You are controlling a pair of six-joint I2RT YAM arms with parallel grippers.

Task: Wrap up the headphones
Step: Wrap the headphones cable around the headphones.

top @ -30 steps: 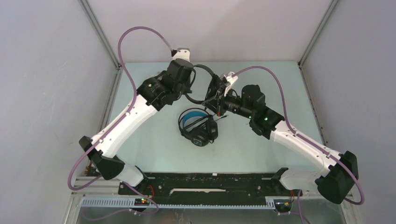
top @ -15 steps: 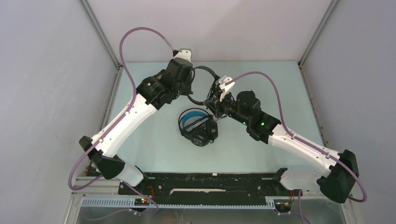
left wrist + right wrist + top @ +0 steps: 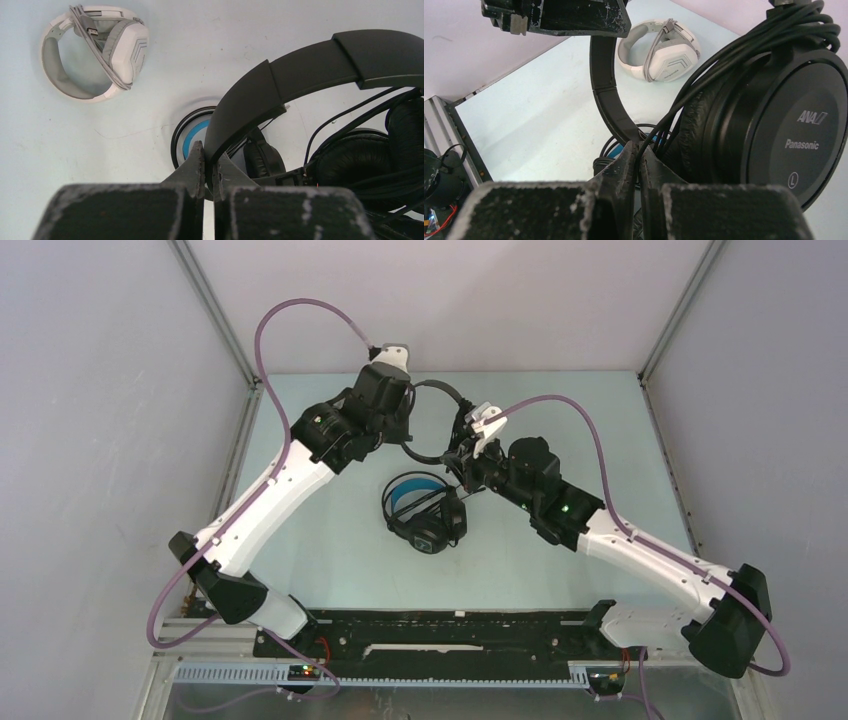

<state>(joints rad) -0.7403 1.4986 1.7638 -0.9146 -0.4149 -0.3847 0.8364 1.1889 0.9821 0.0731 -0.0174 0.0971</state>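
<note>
The round ear cup (image 3: 784, 135) of the black headphones (image 3: 724, 125) has grey words on it. Near the top it says "ANA", with a small slanted mark beside it. Under that it says "Panasonic". Lower down there is a letter "L" inside a small circle.

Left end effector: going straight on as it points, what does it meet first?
The left end effector grips the black headband; beyond it, probably the blue-lined headphones on the table, depth unclear.
</note>
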